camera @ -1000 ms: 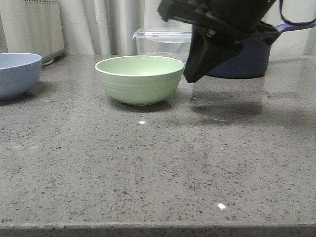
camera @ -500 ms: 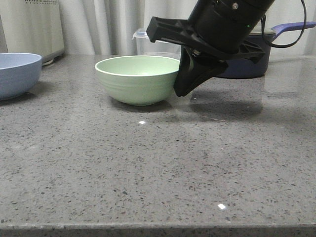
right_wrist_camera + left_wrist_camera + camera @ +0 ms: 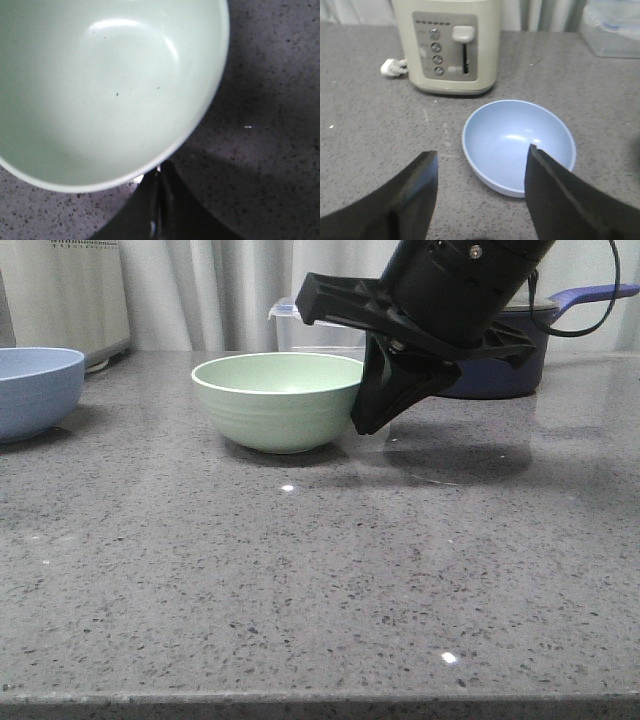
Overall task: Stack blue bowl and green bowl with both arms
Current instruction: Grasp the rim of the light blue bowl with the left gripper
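The green bowl stands upright on the grey speckled counter, centre-left in the front view. My right gripper is shut, its tip low against the bowl's right outer side. In the right wrist view the closed fingers meet just under the green bowl's rim, with nothing held between them. The blue bowl stands at the far left edge. In the left wrist view my left gripper is open and empty, above the counter just short of the blue bowl.
A cream toaster with a white plug stands behind the blue bowl. A clear lidded container and a dark navy saucepan stand at the back right. The counter's front edge runs along the bottom.
My right arm came slightly down and to the left, from just right of the green bowl's rim to against its right side. It has stayed there for the last half second.
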Controlling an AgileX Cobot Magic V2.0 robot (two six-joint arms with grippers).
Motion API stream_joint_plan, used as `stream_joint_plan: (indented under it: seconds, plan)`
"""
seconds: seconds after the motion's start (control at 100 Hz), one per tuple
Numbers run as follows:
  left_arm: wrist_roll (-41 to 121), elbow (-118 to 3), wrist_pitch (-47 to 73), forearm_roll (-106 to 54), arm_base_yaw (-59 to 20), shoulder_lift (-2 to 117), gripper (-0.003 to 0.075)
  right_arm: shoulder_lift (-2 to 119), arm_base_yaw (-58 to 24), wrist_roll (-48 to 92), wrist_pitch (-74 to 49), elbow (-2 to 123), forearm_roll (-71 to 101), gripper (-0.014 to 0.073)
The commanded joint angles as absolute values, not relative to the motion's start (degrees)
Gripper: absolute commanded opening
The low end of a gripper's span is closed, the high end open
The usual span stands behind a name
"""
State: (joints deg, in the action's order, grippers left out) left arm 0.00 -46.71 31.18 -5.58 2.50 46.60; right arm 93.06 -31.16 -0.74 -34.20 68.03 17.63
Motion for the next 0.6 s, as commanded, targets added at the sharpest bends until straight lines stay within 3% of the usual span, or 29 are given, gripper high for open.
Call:
stream_joint_plan:
  seconds: [0.0, 0.38, 0.59]
  plan:
    - [-0.8, -52.8, 31.3, -6.6, 5.1, 51.9, 0.0375, 90.8, -31.3, 0.0, -32.4, 69.4, 18.4, -0.0045]
    - [1.2, -70.7, 44.1, -11.4, 5.8, 77.5, 0.0375, 90.8, -31.3, 0.0, -32.7, 69.4, 18.4, -0.0045]
    - [1.2, -74.5, 46.0, -11.4, 5.8, 86.9, 0.0375, 90.8, -31.3, 0.0, -32.7, 69.4, 18.4, -0.0045]
